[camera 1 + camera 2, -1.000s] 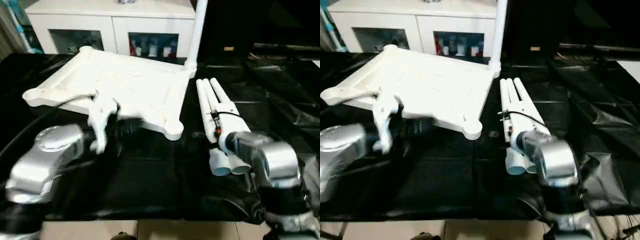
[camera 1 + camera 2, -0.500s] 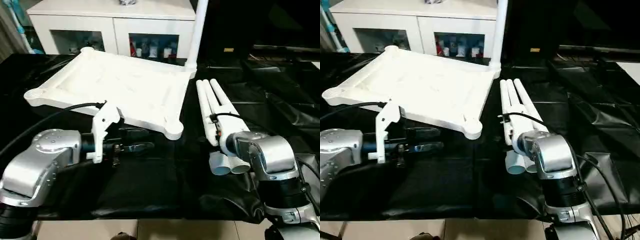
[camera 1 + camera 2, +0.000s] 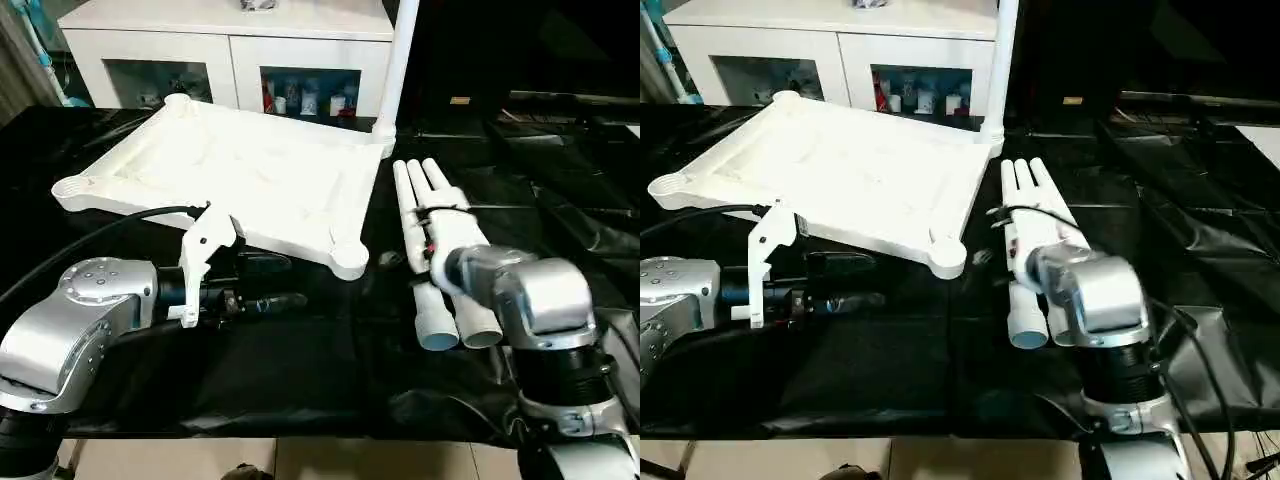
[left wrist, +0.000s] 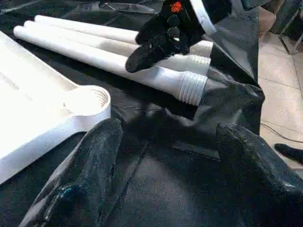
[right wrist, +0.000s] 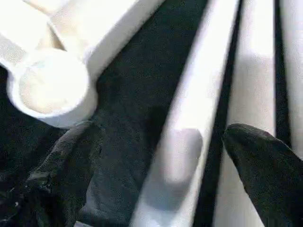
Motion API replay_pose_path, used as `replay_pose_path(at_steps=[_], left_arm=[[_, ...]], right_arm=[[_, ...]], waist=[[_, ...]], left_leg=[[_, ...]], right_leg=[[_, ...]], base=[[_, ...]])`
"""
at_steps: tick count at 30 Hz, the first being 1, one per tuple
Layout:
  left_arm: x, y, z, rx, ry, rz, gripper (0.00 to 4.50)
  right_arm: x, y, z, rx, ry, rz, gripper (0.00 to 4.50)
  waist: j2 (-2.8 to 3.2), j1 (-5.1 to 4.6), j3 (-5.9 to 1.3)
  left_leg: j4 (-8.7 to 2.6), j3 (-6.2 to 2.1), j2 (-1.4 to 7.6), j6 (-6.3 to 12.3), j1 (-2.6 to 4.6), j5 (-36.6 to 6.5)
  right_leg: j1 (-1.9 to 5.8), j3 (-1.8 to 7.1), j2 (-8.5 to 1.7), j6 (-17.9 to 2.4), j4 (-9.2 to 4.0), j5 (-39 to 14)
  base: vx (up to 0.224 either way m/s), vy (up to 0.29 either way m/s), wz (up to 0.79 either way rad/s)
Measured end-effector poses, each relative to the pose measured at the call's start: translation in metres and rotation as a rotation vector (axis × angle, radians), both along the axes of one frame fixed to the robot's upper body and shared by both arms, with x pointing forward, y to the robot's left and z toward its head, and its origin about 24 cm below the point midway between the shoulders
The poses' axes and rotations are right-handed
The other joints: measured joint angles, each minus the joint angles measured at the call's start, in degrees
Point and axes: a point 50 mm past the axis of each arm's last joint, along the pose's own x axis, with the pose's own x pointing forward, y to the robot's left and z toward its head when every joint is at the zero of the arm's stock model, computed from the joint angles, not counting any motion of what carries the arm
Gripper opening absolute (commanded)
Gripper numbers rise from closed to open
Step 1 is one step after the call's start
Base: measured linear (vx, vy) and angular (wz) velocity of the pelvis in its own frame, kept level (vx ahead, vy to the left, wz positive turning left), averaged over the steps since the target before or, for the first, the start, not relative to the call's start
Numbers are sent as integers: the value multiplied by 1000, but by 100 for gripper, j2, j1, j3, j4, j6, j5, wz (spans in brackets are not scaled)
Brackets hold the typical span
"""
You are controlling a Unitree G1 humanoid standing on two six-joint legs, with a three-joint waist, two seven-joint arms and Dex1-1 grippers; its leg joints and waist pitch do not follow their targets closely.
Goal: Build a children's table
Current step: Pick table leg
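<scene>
Right gripper (image 5: 161, 156), fingers spread, has moved up over the 3 loose legs (image 3: 430, 250) at right centre, poised to grasp 1. Left gripper (image 3: 262, 285) stays open beside the tabletop (image 3: 240, 175), upper left.

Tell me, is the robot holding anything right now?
No. The left gripper is open over black sheet; the right gripper hangs open over a table leg, not gripping it.

Black sheet (image 3: 330, 350) under tabletop (image 3: 240, 170), legs (image 3: 425, 215)
</scene>
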Motion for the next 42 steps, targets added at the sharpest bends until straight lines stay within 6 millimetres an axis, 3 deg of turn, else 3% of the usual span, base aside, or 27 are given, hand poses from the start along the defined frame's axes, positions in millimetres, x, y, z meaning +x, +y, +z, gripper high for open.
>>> replay_pose_path(at_steps=[8,12,19,23,27,31,42], left_arm=[[-1,1,0,13,5,-6,442],[-1,1,-1,13,5,-7,442],[-1,1,-1,15,6,-6,442],[-1,1,-1,17,5,-6,442],[0,0,-2,19,5,-5,442],[-1,0,-2,22,7,-6,442],[-1,-1,-3,28,13,-12,442]], right_arm=[[-5,2,-11,19,57,7,450],[-5,9,-11,50,60,34,450],[0,28,13,153,-73,108,450],[5,24,25,184,-141,68,450],[6,12,19,133,-109,8,450],[-1,2,-4,92,8,-40,450],[-7,27,-10,178,55,38,450]], waist=[[0,-2,0],[0,-2,0],[0,3,0],[0,13,0],[0,2,0],[2,0,1],[7,-20,4]], left_leg=[[0,0,1,-1,4,1],[0,0,1,-3,7,2],[0,1,1,-6,8,3],[1,2,1,-7,11,5],[0,1,1,-14,21,8],[-1,2,1,-13,31,7],[-1,3,3,-14,39,8]], right_leg=[[3,0,1,0,1,2],[5,0,0,-1,2,3],[6,0,0,0,1,6],[10,0,0,0,0,7],[17,1,1,0,1,8],[27,1,1,1,1,7],[29,1,1,-1,2,11]], base=[[0,0,0],[0,0,0],[0,0,0],[0,0,0],[0,0,0],[0,0,0],[0,0,0]])
